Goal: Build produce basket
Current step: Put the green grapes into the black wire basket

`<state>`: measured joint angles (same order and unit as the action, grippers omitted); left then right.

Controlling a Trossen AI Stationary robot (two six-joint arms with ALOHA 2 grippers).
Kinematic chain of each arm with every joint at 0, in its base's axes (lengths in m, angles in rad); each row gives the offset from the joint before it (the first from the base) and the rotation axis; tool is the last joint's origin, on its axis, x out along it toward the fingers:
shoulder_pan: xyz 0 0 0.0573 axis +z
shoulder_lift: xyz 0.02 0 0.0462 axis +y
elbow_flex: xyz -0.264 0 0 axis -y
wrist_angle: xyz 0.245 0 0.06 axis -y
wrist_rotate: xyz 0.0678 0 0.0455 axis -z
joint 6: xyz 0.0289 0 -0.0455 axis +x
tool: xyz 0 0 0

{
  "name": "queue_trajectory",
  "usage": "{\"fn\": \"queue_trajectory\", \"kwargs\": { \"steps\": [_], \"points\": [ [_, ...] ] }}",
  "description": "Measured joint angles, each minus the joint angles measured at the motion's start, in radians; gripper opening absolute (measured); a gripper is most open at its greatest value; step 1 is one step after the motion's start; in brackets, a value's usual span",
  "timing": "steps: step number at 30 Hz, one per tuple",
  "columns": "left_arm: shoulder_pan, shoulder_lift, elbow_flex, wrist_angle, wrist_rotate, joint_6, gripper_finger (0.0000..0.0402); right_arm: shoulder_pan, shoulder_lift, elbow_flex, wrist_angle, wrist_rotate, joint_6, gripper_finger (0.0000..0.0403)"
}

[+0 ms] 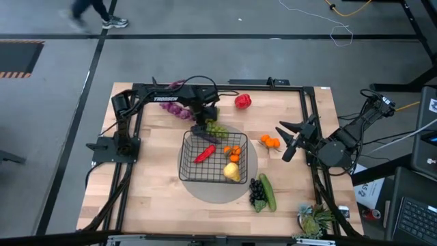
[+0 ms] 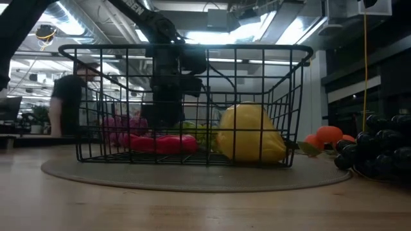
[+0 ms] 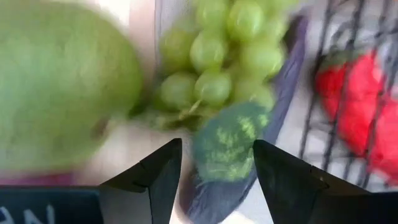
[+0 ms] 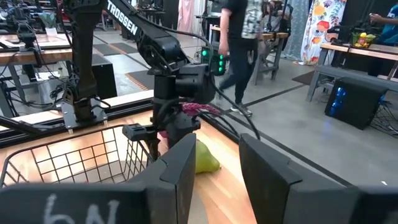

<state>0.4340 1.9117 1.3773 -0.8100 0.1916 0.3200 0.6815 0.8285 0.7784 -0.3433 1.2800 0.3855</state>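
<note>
The black wire basket [image 1: 212, 158] stands on a round grey mat [image 1: 225, 195] and holds a red chili [image 1: 205, 154], a yellow pear [image 1: 233, 171] and small oranges [image 1: 234, 151]. Just beyond the basket's far rim my left gripper [image 1: 205, 128] points down, open, over a bunch of green grapes [image 3: 230, 56], a green pear [image 3: 62, 81] and a small dark green piece [image 3: 227, 140] that shows between its fingers [image 3: 155, 180]. My right gripper [image 1: 287, 140] hovers open, level, near the table's right edge. Its own view shows the gap between its fingers [image 4: 186, 168].
A red pepper [image 1: 242, 101] lies at the far side, and a purple string [image 1: 179, 109] lies under the left arm. Three oranges [image 1: 270, 141] lie right of the mat. Dark grapes [image 1: 257, 193] and a cucumber [image 1: 267, 191] lie near the front. A potted plant [image 1: 314, 219] stands front right.
</note>
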Motion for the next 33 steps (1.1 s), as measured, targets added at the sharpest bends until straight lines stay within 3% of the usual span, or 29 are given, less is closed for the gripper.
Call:
{"fn": "queue_trajectory", "kwargs": {
  "steps": [9,20,28,33],
  "points": [
    [0.000,-0.001,0.000,0.011,-0.006,-0.001,0.0181,0.000,0.000,0.000,-0.003,-0.001,0.000,0.0126],
    [-0.010,-0.004,0.001,0.011,-0.055,0.001,0.0009,0.000,0.000,0.000,-0.046,-0.001,0.029,0.0126],
    [-0.020,-0.026,0.053,-0.030,-0.137,-0.013,0.0002,0.000,0.000,0.000,-0.051,-0.001,0.029,0.0126],
    [-0.054,-0.045,0.160,-0.080,-0.332,-0.018,0.0001,0.000,0.000,0.000,-0.052,-0.001,0.029,0.0126]
  ]
}}
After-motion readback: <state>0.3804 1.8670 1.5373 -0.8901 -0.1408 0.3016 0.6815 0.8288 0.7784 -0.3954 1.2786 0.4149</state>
